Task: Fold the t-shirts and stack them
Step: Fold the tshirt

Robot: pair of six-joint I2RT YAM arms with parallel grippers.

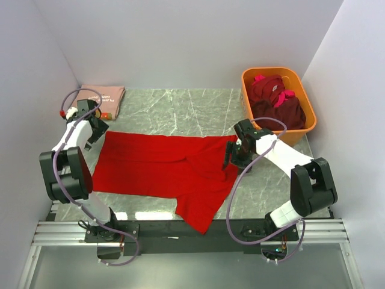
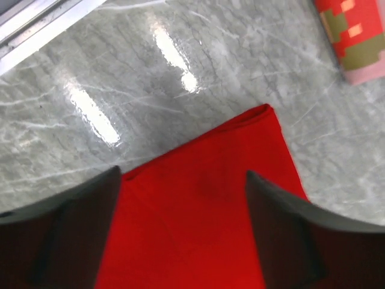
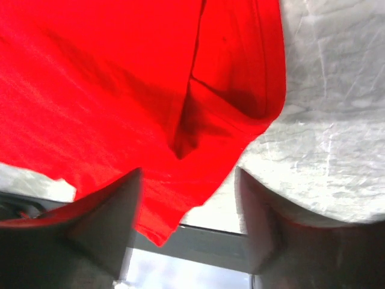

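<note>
Your left tool (image 2: pixel 182 180) and right tool (image 3: pixel 189 174) both hang spread over opposite ends of the red tee (image 1: pixel 162 168), flat on the tabletop (image 1: pixel 180 111); maroon tees (image 1: pixel 277 99) fill the tub (image 1: pixel 301 132).

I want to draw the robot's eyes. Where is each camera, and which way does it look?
Top: above and behind, looking down at the table; shows left arm, right arm, red shirt, pink shirt, tub.
Left wrist: on the left arm, looking down at a red shirt corner and the pink shirt's edge; its fingers show.
Right wrist: on the right arm, looking down at the red shirt by the table's near edge; its fingers show.
Shared: all see the red shirt; top and left wrist, the pink shirt.
</note>
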